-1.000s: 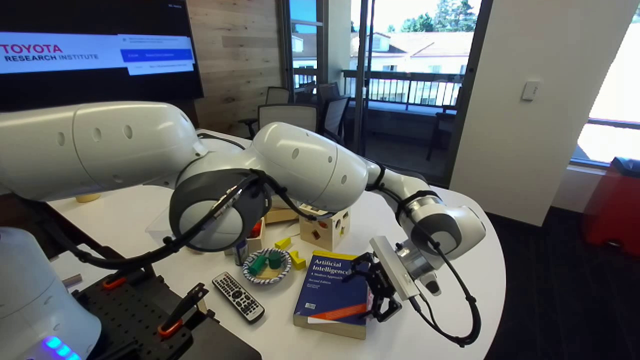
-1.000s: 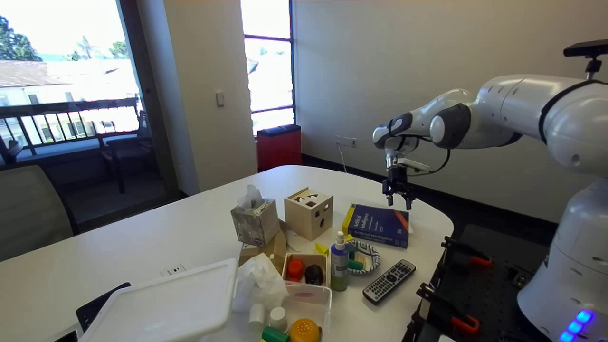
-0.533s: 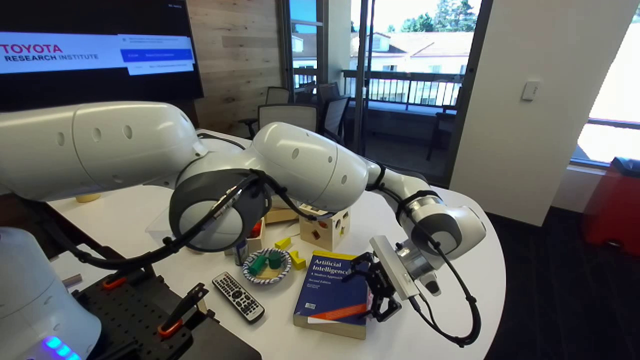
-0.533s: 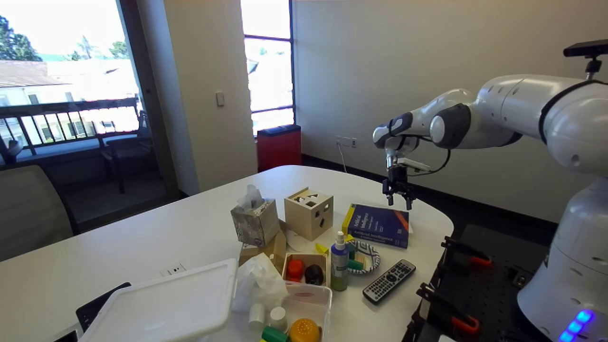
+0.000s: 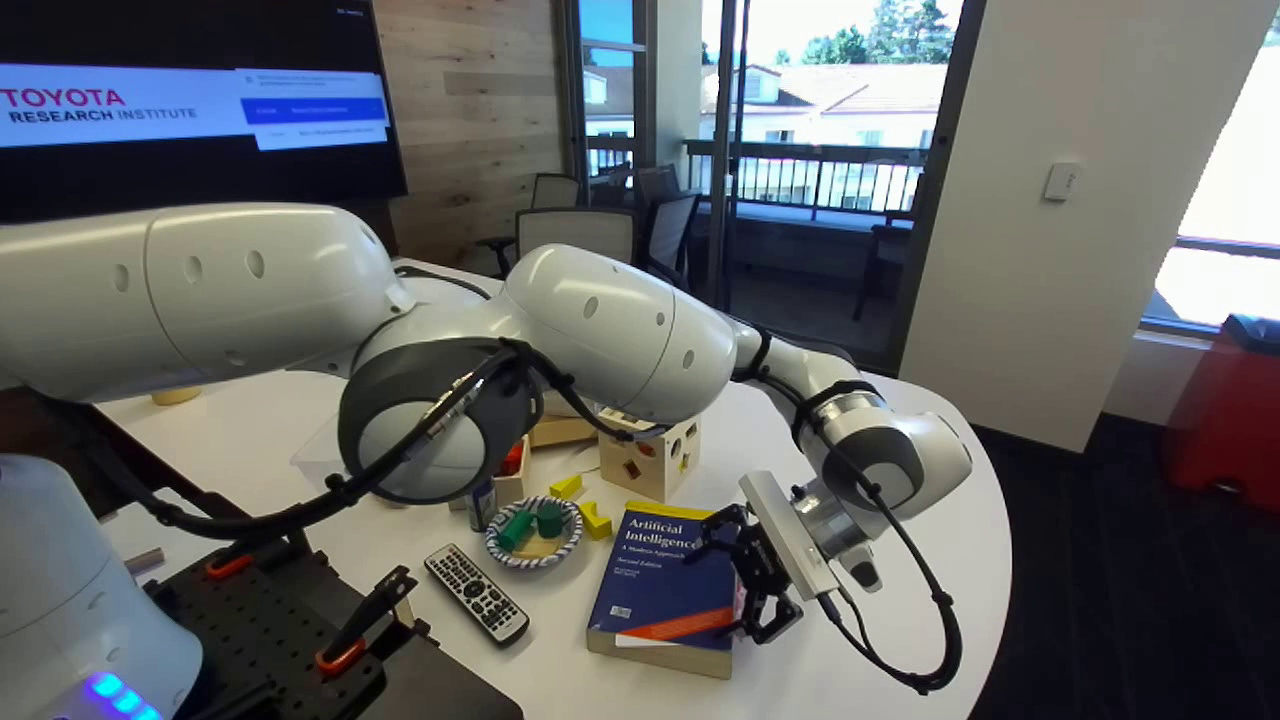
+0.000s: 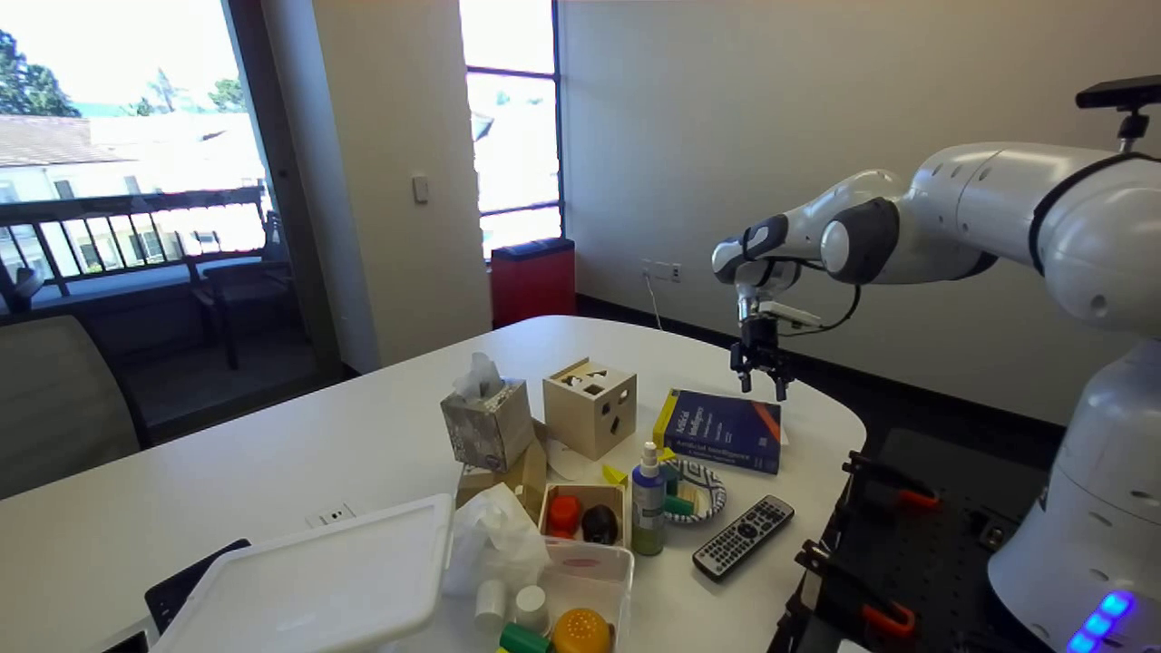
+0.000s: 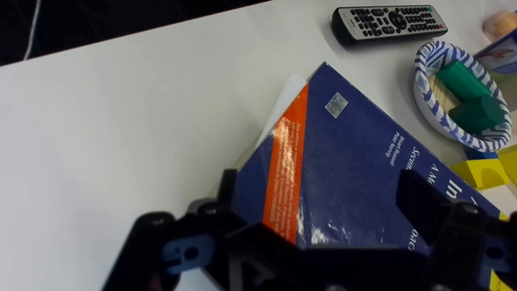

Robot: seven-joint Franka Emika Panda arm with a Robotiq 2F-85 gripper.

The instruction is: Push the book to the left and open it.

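Observation:
The thick dark blue book lies closed, cover up, on the white table in both exterior views (image 5: 650,585) (image 6: 721,428). Its cover has a yellow title band and an orange stripe. A white paper (image 7: 288,95) sticks out from its edge in the wrist view. My gripper (image 5: 712,594) is open and empty, pointing down above the book; it also shows in an exterior view (image 6: 764,393) with its fingers apart above the cover. In the wrist view the book (image 7: 347,161) lies beneath the spread fingers, one by the orange-striped edge. Part of the book is hidden behind the gripper.
A remote control (image 5: 477,594), a patterned bowl (image 5: 533,565) with green blocks and some yellow blocks (image 5: 596,522) lie beside the book. A wooden cube toy (image 6: 590,413), a tissue box (image 6: 490,426), a spray bottle (image 6: 648,508) and a clear bin (image 6: 626,589) stand around.

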